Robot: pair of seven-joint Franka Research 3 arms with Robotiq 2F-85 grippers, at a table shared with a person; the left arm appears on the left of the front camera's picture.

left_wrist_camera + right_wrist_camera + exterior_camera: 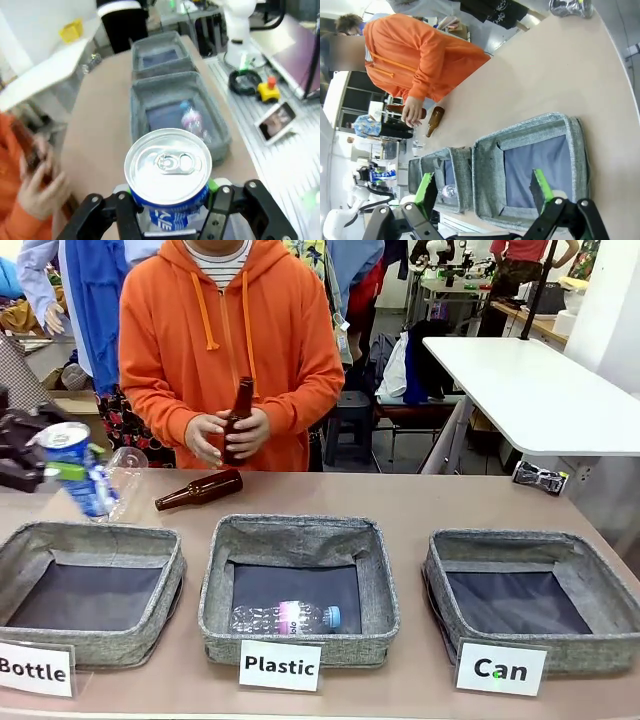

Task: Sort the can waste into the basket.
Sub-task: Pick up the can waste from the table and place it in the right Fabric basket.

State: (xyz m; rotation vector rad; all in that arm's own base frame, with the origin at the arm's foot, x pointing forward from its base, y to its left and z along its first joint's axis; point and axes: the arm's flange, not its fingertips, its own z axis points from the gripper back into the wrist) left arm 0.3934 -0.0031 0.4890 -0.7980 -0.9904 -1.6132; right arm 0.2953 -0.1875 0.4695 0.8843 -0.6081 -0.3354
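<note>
Two cans: the blue can (pixel 75 468), pinched across its sides by the left claw (pixel 170 200) and held off the surface (pixel 400 500) at the left end, long axis near upright, silver top up; the black crushed can (pixel 540 477), lying on the surface at the far right, behind the Can basket (pixel 600 648). Three grey baskets stand in a row, with the Can basket rightmost, so the held can would likely have to travel rightward past the Bottle basket (pixel 130 645) and Plastic basket (pixel 220 570). The right claw (pixel 482 192), spread and empty, hovers off to the side of the Can basket and is the nearer to the black crushed can. Two brown bottles: the lying bottle (pixel 200 490) on the surface and the held bottle (pixel 240 415) in the person's hands (pixel 225 435). Two clear plastic bottles: one (pixel 285 618) in the Plastic basket, another (pixel 125 480) apparently just behind the blue can.
</note>
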